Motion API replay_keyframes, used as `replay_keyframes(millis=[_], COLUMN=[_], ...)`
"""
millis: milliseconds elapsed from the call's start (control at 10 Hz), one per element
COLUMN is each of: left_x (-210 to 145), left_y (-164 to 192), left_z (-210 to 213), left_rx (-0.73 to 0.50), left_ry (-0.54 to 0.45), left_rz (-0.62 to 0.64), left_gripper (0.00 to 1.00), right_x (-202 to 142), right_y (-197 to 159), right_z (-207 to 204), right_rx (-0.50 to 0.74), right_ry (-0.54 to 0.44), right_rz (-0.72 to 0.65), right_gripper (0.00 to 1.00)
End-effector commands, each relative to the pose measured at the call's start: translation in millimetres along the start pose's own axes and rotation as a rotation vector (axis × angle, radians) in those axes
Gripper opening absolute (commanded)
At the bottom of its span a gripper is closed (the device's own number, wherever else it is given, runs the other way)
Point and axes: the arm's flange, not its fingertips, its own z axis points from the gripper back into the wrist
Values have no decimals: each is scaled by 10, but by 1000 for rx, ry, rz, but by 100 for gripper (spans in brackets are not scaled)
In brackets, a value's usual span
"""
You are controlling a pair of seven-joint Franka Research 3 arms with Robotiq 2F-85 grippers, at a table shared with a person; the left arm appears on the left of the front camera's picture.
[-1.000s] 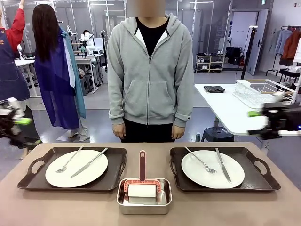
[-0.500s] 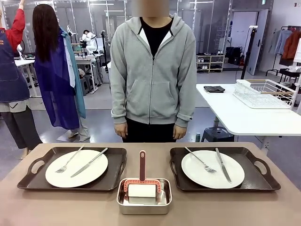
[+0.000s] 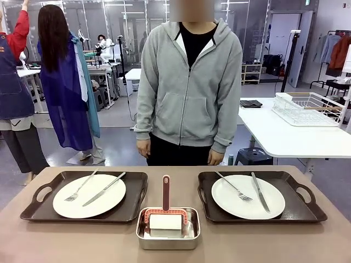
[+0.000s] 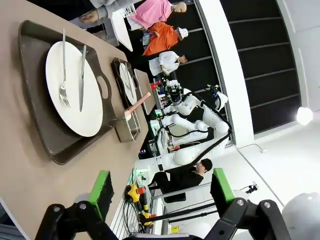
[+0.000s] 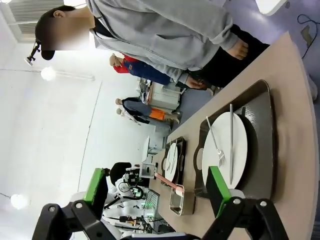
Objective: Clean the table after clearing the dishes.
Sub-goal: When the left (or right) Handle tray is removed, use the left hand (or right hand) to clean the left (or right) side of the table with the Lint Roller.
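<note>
The left gripper [image 4: 161,192] hangs by the near edge of the table [image 4: 15,165], fingers spread wide with nothing between them. The right gripper [image 5: 157,190] is equally spread and empty. At the middle of the table's near edge sits a steel pan [image 3: 168,235] holding a red-handled roller [image 3: 165,203]. Just beyond it, the left plate [image 3: 104,203] and the right plate [image 3: 236,205], each with fork and knife, lie on their dark trays [image 3: 134,186] [image 3: 205,189], unmoved since a second ago. At the far side, the person [image 3: 189,98] has shifted toward the robot's right. The person's arms hang down, one hand [image 3: 143,148] and the other hand [image 3: 215,158] loose at the hips.
</note>
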Motion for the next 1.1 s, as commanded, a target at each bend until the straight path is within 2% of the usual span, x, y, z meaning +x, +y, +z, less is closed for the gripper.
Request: replay_keyframes(millis=[0, 1000], left_x=[-64, -64], left_y=[-63, -63], left_z=[-38, -38], left_rx=[11, 11], left_ry=[-3, -3], left_rz=[10, 10], left_gripper=[100, 100], right_x=[-87, -87], right_y=[102, 102], right_z=[5, 5], right_rx=[5, 5], right_ry=[7, 7], right_rz=[12, 12], right_gripper=[100, 100])
